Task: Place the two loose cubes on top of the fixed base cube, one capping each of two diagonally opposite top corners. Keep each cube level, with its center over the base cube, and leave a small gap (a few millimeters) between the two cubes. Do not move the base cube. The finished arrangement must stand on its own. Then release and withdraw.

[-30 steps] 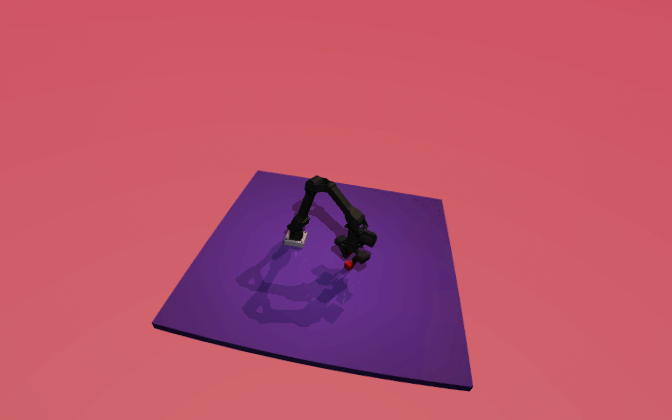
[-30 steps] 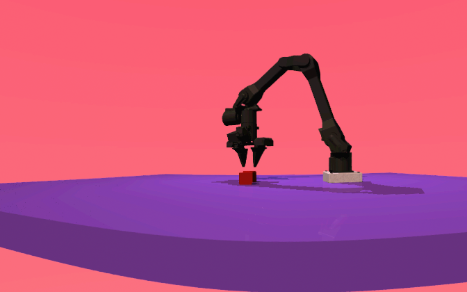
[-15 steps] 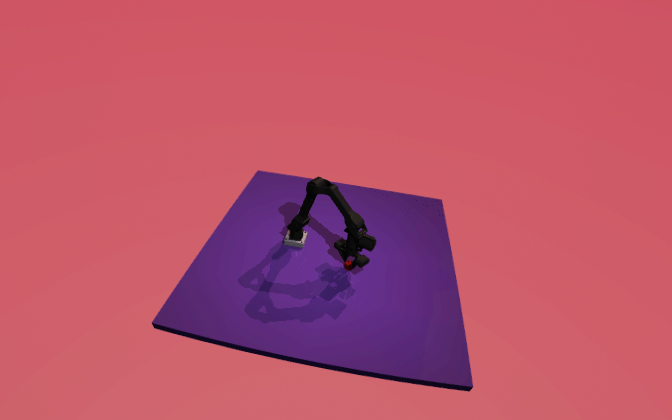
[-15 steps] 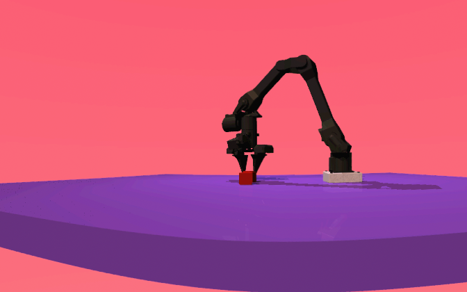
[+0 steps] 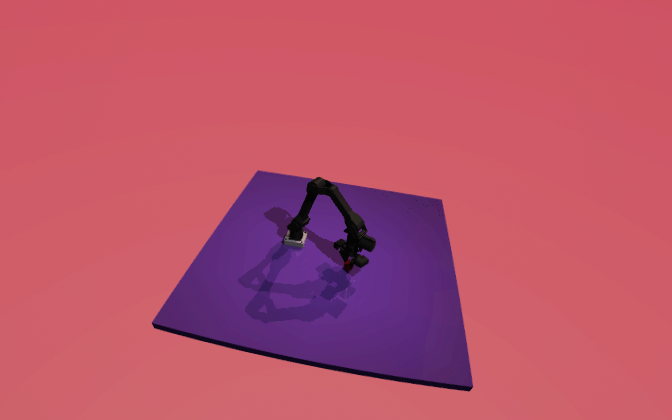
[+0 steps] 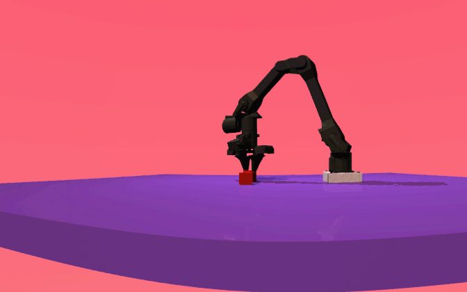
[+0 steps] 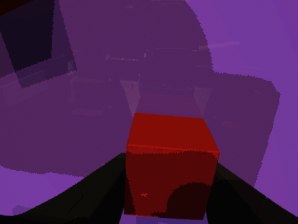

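Note:
A red cube (image 7: 172,175) sits in the lower middle of the wrist view. My gripper (image 7: 166,165) (image 6: 250,170) points straight down, with a finger against each side of this cube, and is shut on it at table level. In the exterior view a bright red cube (image 6: 245,179) stands in front of the fingertips, and a darker red one (image 6: 254,176) shows partly behind it. The corner of a dark reddish object (image 7: 11,5) shows at the upper left of the wrist view. I cannot tell which cube is the base, and no third cube can be made out.
The purple table (image 5: 400,320) (image 6: 174,212) carries the arm's pale mounting block (image 5: 295,241) (image 6: 344,177), well away from the cubes. The arm arches high between the block and the gripper. Its shadows lie across the table.

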### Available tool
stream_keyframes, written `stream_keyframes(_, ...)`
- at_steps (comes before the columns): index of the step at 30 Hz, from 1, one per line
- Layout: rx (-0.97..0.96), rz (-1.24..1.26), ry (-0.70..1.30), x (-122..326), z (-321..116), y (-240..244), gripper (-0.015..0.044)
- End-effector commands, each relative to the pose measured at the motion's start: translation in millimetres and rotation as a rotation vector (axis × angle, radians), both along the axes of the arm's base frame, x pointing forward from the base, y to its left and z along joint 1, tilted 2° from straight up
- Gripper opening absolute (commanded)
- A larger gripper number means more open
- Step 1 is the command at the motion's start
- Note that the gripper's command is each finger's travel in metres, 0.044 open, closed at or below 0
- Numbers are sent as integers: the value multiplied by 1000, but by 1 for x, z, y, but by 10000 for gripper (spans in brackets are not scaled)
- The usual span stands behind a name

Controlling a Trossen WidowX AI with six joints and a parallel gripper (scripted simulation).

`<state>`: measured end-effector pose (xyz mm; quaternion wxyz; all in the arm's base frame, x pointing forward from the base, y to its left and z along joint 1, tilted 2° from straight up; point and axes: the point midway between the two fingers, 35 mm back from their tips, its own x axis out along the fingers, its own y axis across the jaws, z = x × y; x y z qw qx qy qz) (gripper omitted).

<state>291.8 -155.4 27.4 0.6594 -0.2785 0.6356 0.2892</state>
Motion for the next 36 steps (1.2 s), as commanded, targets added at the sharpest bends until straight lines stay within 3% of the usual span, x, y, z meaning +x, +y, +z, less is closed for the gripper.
stream_keyframes(1, 2, -4, -7, 3, 10, -1, 105)
stream_keyframes(36, 3, -33, -6, 0, 106, 1, 105)
